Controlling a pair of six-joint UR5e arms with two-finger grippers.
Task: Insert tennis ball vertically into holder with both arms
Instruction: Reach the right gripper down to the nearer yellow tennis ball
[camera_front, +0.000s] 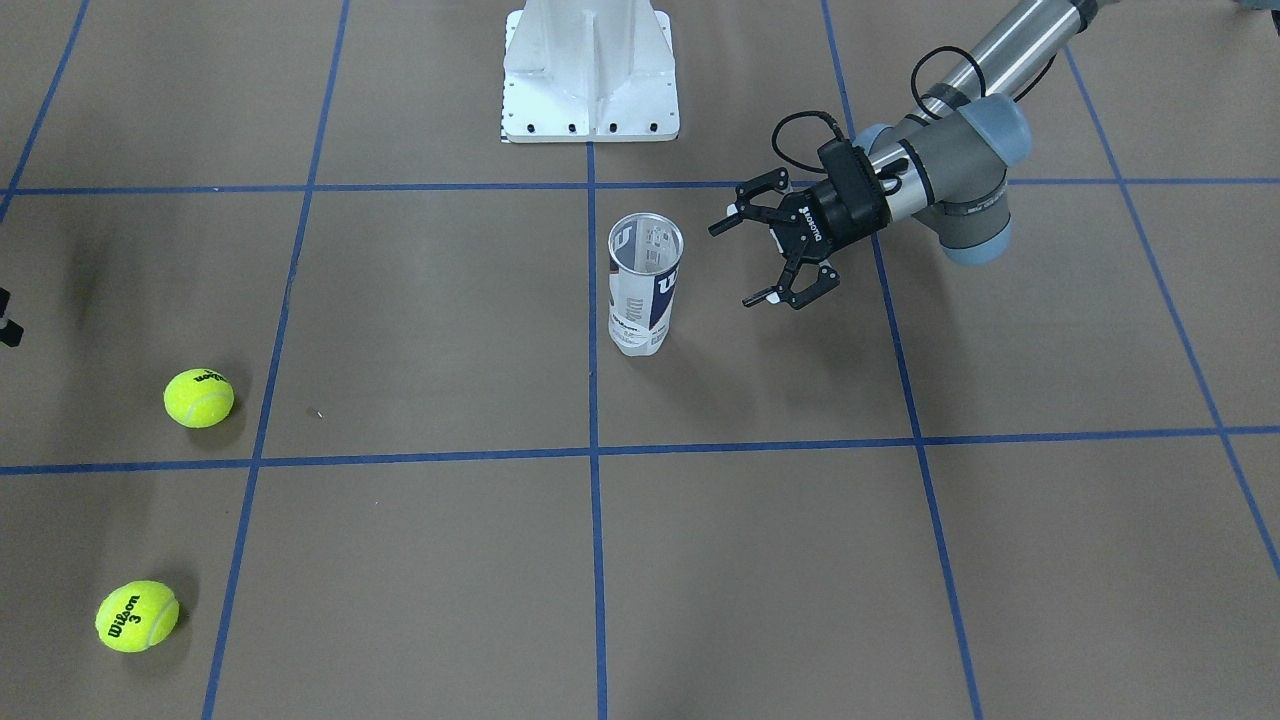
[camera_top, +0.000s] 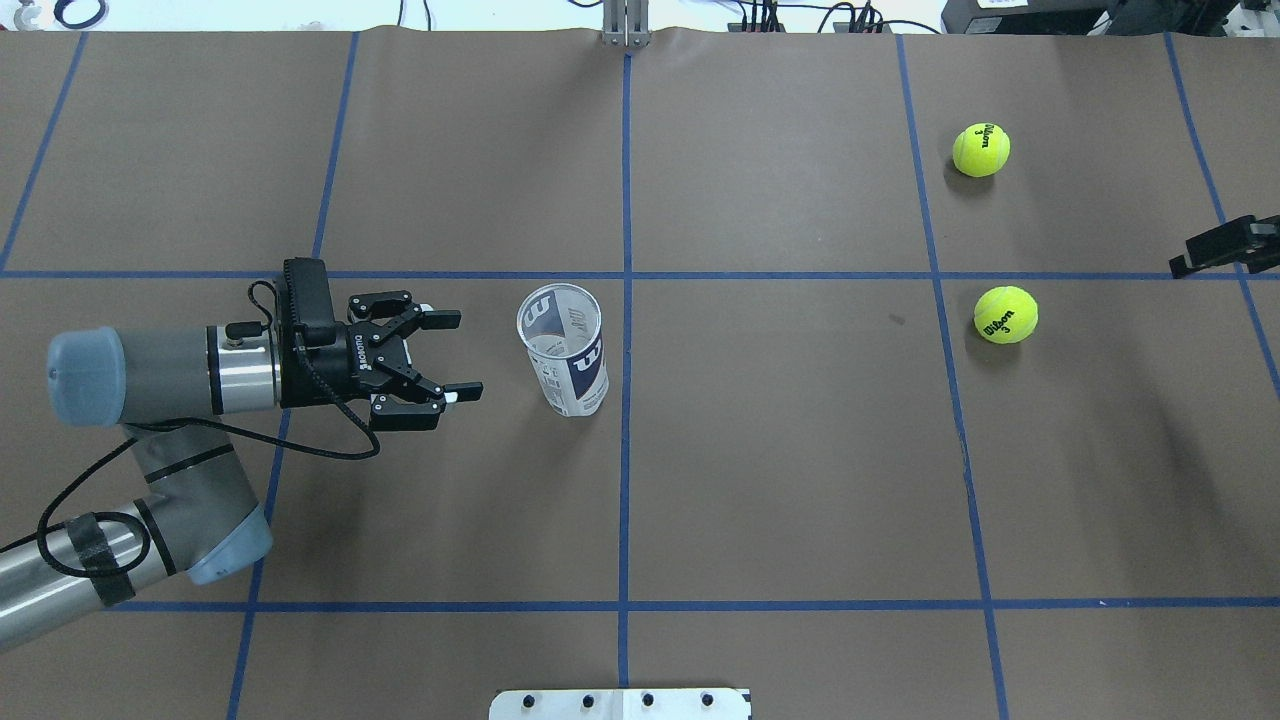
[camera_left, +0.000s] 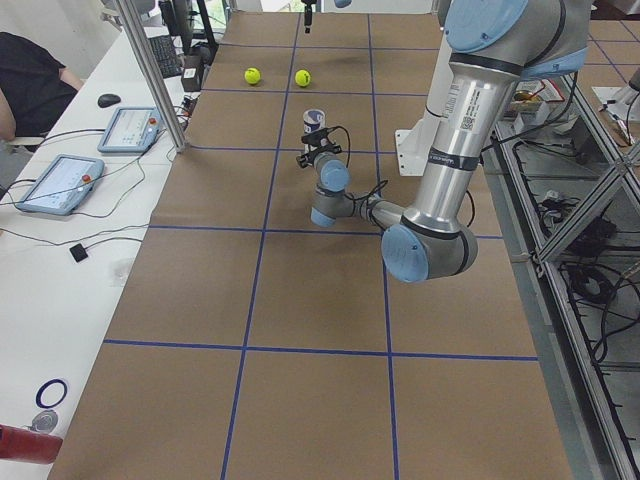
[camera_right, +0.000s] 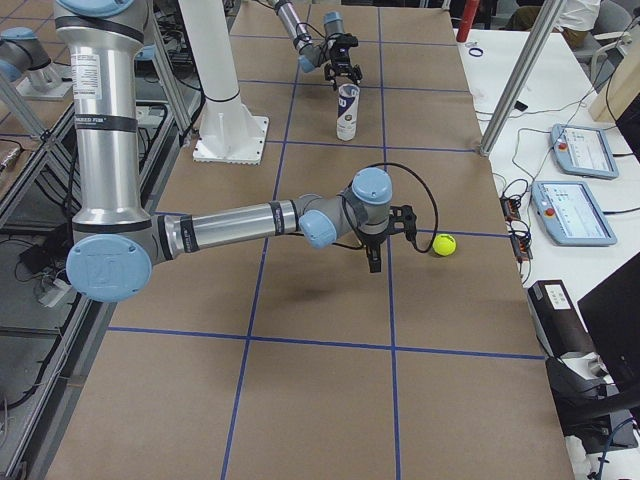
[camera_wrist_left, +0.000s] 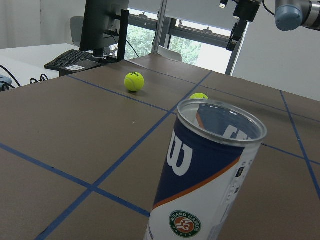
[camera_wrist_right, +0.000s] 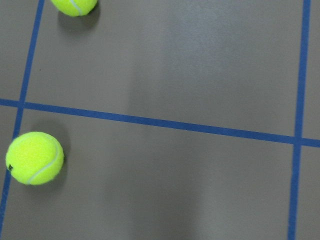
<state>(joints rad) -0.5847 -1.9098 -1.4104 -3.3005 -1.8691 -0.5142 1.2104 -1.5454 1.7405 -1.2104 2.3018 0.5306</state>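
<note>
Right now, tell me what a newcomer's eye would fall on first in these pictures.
The clear Wilson tennis-ball can stands upright and empty near the middle of the table. The left gripper is open beside it, not touching. Two bright yellow tennis balls lie apart from it on the robot's right side.

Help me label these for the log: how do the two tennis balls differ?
The far ball lies beyond the blue tape line; the near ball lies on the robot's side of it. In the front-facing view the far ball shows its full Wilson 3 print, the near ball only a sliver of print at its top. Both are yellow-green and ungripped.
</note>
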